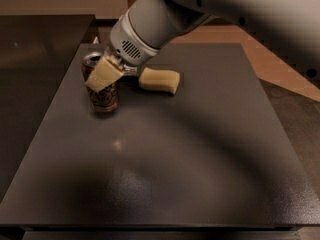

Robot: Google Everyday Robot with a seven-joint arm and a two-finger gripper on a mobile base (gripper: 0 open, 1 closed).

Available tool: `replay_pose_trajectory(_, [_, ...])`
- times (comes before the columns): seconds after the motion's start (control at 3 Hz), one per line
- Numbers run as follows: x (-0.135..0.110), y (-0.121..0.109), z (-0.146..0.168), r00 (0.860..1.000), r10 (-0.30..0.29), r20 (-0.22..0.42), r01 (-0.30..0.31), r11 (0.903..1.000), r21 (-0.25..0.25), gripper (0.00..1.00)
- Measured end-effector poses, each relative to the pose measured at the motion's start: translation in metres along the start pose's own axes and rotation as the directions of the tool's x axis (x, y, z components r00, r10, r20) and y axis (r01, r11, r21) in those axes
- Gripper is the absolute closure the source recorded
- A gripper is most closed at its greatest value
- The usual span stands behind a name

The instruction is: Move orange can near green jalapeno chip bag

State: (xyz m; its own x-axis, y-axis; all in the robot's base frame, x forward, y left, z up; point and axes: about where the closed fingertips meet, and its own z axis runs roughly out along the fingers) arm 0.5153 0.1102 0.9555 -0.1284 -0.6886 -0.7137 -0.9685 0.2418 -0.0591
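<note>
The orange can stands upright at the far left of the dark table, its silver top showing behind my gripper. My gripper is shut around the can's upper part, with one cream finger pad across its front. I cannot tell whether the can touches the table. The green jalapeno chip bag is hidden behind my arm and wrist at the far left corner.
A pale yellow sponge block lies just right of the can, beside my wrist. The table's left edge runs close to the can. A second dark surface lies to the left and brown floor to the right.
</note>
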Motion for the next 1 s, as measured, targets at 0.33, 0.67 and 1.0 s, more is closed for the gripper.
replay_pose_trajectory(0.33, [-0.001,-0.011,0.015,1.000,0.029,0.009,-0.029,0.9996,0.000,1.00])
replay_pose_trajectory(0.67, [0.000,-0.026,0.027,0.999,0.048,0.020,-0.049,0.9987,0.013,1.00])
replay_pose_trajectory(1.0, [0.004,-0.043,0.035,0.998,0.065,0.023,-0.065,0.9974,0.032,1.00])
